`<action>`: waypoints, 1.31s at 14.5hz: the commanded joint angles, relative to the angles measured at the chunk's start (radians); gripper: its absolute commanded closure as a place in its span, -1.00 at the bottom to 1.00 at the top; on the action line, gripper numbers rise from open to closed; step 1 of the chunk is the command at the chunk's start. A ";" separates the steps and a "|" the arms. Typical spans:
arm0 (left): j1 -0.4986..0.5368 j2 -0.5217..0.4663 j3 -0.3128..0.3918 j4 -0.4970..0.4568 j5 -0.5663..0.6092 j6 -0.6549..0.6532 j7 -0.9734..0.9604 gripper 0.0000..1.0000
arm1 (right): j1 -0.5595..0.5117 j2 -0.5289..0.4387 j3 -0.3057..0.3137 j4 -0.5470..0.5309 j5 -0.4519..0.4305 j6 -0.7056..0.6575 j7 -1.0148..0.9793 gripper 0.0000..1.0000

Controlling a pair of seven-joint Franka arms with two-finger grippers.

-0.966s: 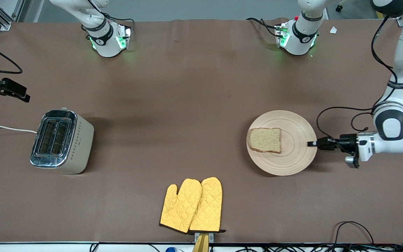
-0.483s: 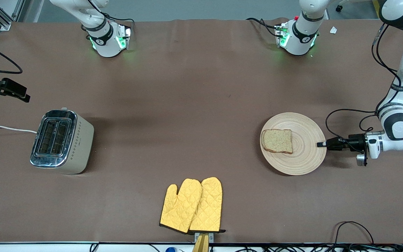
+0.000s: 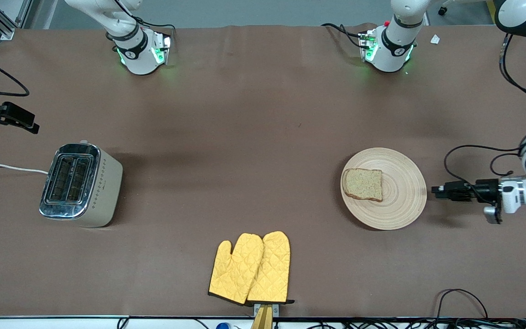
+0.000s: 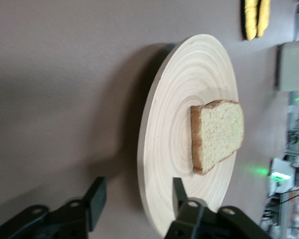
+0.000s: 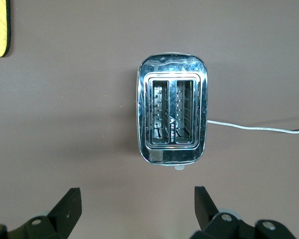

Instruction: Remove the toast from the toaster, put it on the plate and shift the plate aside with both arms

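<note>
The toast lies flat on the round light-wood plate, on the half toward the right arm's end. In the left wrist view the toast and the plate show close ahead. My left gripper is open and empty, low over the table, a small gap off the plate's rim toward the left arm's end; it shows open in the left wrist view. My right gripper waits up over the table by the toaster, open and empty.
A chrome toaster with two empty slots stands toward the right arm's end, its white cord running off the table. Two yellow oven mitts lie near the front edge. Black cables loop by the front corner.
The plate with the toast slid toward the left arm's end, held at its rim by my left gripper. The left gripper then let go and drew back off the rim.
</note>
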 commanded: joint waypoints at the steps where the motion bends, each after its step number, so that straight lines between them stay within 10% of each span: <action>1: 0.000 -0.064 -0.050 0.075 0.131 -0.052 -0.040 -1.00 | -0.005 -0.013 0.005 -0.005 -0.018 0.003 0.005 -1.00; 6: -0.074 -0.242 -0.181 0.084 0.330 -0.024 -0.139 -1.00 | -0.008 -0.013 0.005 -0.005 -0.018 0.001 0.005 -1.00; 19: -0.444 -0.608 -0.216 0.138 0.548 -0.184 -1.024 -1.00 | -0.010 -0.013 0.002 -0.005 -0.012 0.003 -0.003 -1.00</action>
